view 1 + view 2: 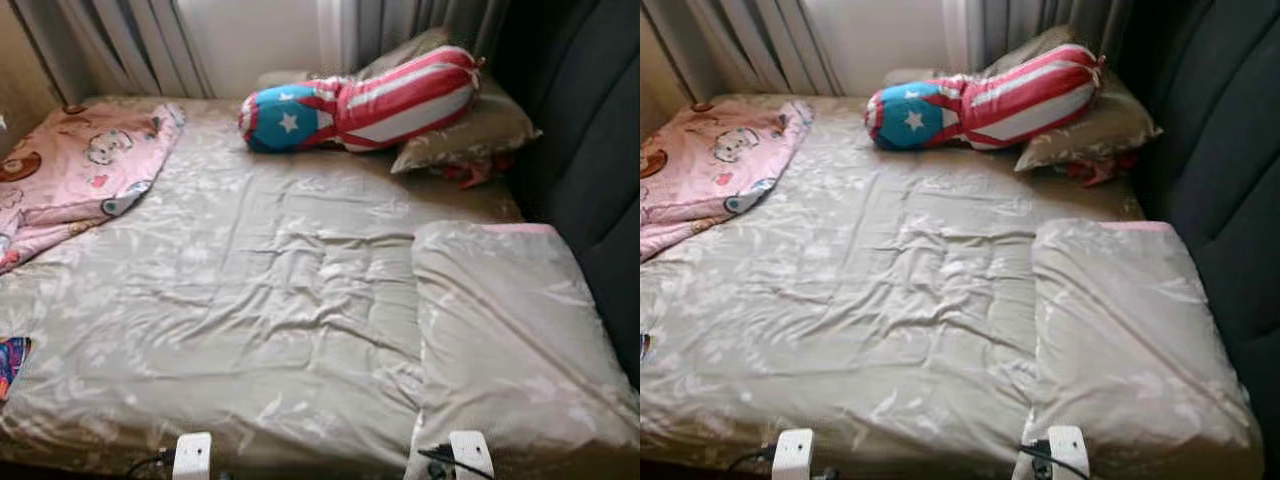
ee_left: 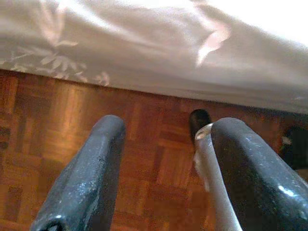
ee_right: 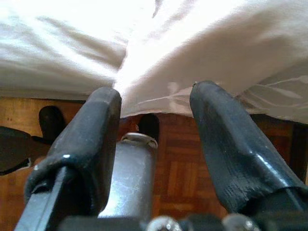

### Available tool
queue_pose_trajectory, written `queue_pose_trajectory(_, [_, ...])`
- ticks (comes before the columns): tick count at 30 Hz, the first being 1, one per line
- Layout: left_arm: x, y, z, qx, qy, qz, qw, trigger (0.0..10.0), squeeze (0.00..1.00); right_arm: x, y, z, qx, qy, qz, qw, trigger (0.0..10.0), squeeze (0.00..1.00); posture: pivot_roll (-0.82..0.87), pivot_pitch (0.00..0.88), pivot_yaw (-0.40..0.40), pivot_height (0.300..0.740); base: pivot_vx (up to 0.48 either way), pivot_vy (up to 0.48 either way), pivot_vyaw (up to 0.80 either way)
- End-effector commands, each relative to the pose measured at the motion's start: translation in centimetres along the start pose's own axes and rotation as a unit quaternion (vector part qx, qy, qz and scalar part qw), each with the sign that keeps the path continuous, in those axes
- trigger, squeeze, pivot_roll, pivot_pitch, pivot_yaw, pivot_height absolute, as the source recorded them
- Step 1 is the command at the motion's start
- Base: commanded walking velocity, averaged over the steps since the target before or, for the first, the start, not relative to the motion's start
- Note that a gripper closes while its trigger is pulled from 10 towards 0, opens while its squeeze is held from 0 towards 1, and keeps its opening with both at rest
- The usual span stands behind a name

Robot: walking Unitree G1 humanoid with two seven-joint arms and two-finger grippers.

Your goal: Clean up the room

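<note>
Folded grey duvet lies on the bed's right side near the headboard, pink cartoon blanket bunched at far left. Both are soft, light, floppy — best pinched at a corner or hem. Left gripper and right gripper hang low by bed edge, jaws spread, empty.

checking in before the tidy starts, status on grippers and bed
Left gripper and right gripper open, low at the bed edge. Folded blanket, pink blanket, striped pillow on top.

Soft daylight from behind curtains; wrist views overexposed, blurred
</note>
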State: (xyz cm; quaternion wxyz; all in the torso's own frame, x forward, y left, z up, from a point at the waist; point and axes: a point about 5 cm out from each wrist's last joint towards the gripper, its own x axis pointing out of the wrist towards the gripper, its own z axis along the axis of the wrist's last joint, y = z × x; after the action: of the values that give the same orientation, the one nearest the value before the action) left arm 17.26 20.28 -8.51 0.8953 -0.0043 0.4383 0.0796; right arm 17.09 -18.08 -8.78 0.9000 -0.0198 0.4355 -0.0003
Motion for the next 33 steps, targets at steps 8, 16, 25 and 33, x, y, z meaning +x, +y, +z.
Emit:
queue_pose_trajectory(8, [-0.07, 0.09, -0.44, 0.007, 0.011, 0.003, 1.000, 10.0, 0.00, -0.13, 0.12, -0.68, -0.002, 0.015, 0.001, 1.000, 10.0, 0.00, -0.18, 0.102, 0.027, 0.740, 0.000, 0.424, 0.00])
queue_pose_trajectory(16, [-0.07, 0.07, -0.44, 0.009, 0.011, 0.002, 1.000, 10.0, 0.00, -0.12, 0.11, -0.64, -0.002, 0.015, 0.002, 1.000, 10.0, 0.00, -0.18, 0.103, 0.028, 0.740, 0.000, 0.423, 0.00])
queue_pose_trajectory(25, [-0.06, 0.03, -0.40, 0.008, 0.011, 0.003, 1.000, 10.0, 0.00, -0.11, 0.12, -0.60, -0.002, 0.014, 0.002, 1.000, 10.0, 0.00, -0.18, 0.101, 0.028, 0.740, 0.000, 0.423, 0.00])
queue_pose_trajectory(33, [-0.07, -0.01, -0.45, 0.007, 0.011, 0.003, 1.000, 10.0, 0.00, -0.10, 0.12, -0.56, -0.004, 0.014, 0.004, 1.000, 10.0, 0.00, -0.18, 0.101, 0.027, 0.740, 0.000, 0.424, 0.00])
